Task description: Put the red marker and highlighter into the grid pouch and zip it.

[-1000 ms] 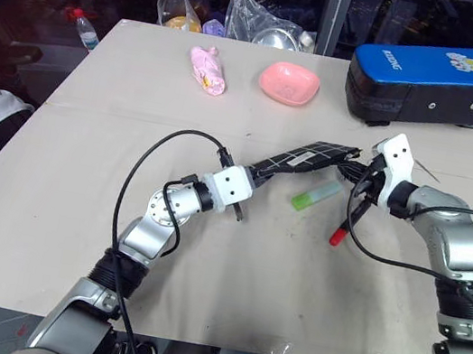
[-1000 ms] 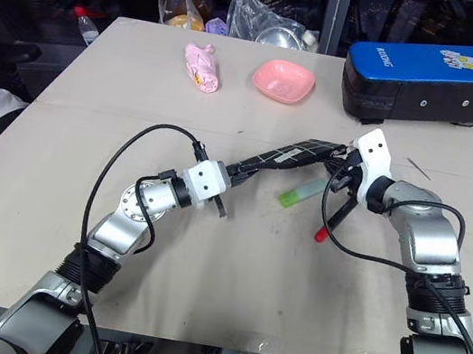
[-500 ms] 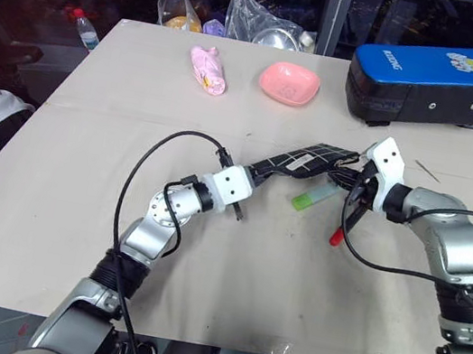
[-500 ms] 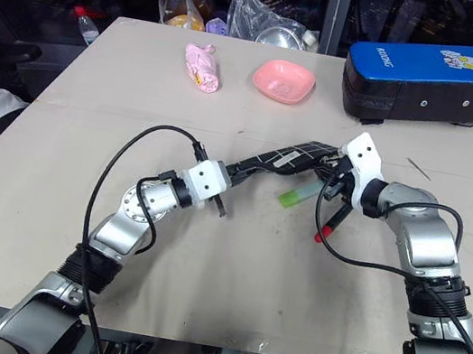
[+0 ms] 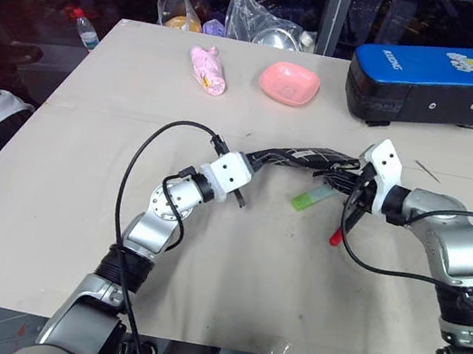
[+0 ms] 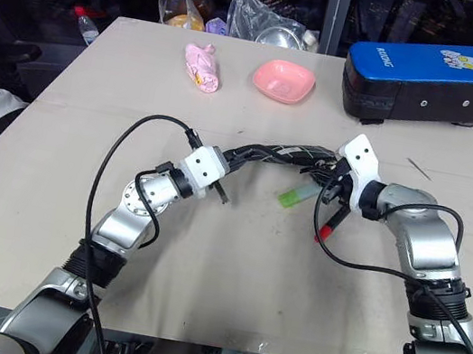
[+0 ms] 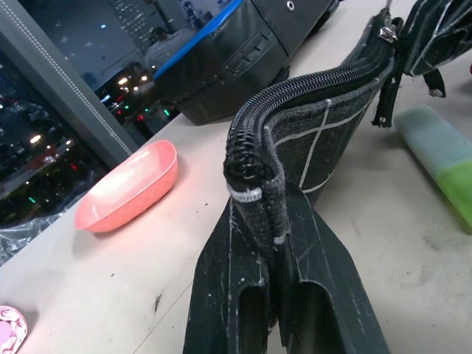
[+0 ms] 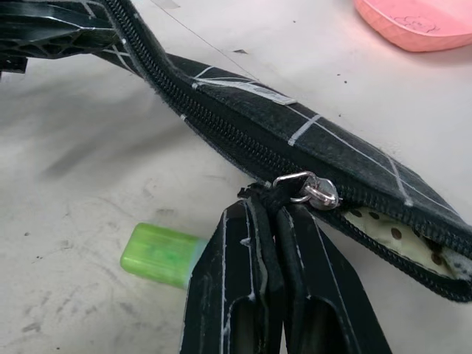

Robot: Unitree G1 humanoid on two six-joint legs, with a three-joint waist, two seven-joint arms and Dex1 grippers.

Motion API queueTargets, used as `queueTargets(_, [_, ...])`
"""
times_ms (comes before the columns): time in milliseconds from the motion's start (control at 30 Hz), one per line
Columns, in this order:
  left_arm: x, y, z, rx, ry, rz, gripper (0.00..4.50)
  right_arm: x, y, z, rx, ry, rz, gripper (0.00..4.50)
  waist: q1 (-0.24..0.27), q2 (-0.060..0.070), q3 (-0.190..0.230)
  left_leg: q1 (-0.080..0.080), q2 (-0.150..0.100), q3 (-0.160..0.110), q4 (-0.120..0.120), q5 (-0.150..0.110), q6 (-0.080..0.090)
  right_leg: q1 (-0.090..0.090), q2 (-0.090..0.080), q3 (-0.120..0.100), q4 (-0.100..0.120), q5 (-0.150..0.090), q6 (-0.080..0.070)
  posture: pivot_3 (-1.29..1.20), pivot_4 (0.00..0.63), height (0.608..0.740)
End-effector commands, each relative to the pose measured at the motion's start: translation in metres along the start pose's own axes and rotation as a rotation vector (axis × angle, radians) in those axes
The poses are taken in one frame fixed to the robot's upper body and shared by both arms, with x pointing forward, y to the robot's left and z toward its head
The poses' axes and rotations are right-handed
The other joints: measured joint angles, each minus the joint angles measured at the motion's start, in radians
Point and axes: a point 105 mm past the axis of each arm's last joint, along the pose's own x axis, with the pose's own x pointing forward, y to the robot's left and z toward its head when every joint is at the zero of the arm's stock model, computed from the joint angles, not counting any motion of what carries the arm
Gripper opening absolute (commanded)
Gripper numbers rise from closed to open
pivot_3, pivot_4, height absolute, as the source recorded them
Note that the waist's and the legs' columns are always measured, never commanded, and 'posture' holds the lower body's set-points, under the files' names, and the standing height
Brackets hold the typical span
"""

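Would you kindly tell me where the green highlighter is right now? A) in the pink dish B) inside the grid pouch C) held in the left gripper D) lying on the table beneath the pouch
D: the highlighter lies on the table under the raised grid pouch, which the left gripper and right gripper hold at either end.

White lettering on the blue-topped case (image 5: 436, 82) is too small to read.
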Motion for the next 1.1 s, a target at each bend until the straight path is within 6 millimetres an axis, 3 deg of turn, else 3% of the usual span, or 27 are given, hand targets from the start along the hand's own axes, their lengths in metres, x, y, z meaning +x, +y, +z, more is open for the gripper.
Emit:
queueTargets(33, [0.004, 0.005, 0.012, 0.032, -0.05, 0.025, 0.0, 0.001, 0.009, 0.021, -0.023, -0.072, 0.037, 0.04, 0.0, 0.0, 0.0, 0.0, 0.0, 0.0, 0.0, 0.0, 0.0, 0.0, 0.0, 0.0, 0.0, 0.0, 0.0, 0.0, 0.15, 0.74])
queueTargets(333, [0.006, 0.004, 0.016, 0.043, -0.062, 0.027, 0.0, 0.008, 0.017, 0.034, 0.006, -0.114, 0.064, 0.04, 0.0, 0.0, 0.0, 0.0, 0.0, 0.0, 0.0, 0.0, 0.0, 0.0, 0.0, 0.0, 0.0, 0.0, 0.0, 0.0, 0.15, 0.74])
queueTargets(567, [0.007, -0.009, 0.02, 0.113, -0.081, -0.049, 0.0, 0.014, 0.023, 0.04, -0.016, -0.125, 0.094, 0.04, 0.0, 0.0, 0.0, 0.0, 0.0, 0.0, 0.0, 0.0, 0.0, 0.0, 0.0, 0.0, 0.0, 0.0, 0.0, 0.0, 0.15, 0.74])
queueTargets(733, [0.007, -0.018, 0.022, 0.206, -0.093, -0.124, 0.0, 0.018, 0.029, 0.039, -0.055, -0.108, 0.129, 0.04, 0.0, 0.0, 0.0, 0.0, 0.0, 0.0, 0.0, 0.0, 0.0, 0.0, 0.0, 0.0, 0.0, 0.0, 0.0, 0.0, 0.15, 0.74])
queueTargets(1100, [0.007, -0.022, 0.02, 0.231, -0.097, -0.149, 0.0, 0.023, 0.045, 0.04, -0.135, -0.088, 0.205, 0.04, 0.0, 0.0, 0.0, 0.0, 0.0, 0.0, 0.0, 0.0, 0.0, 0.0, 0.0, 0.0, 0.0, 0.0, 0.0, 0.0, 0.15, 0.74])
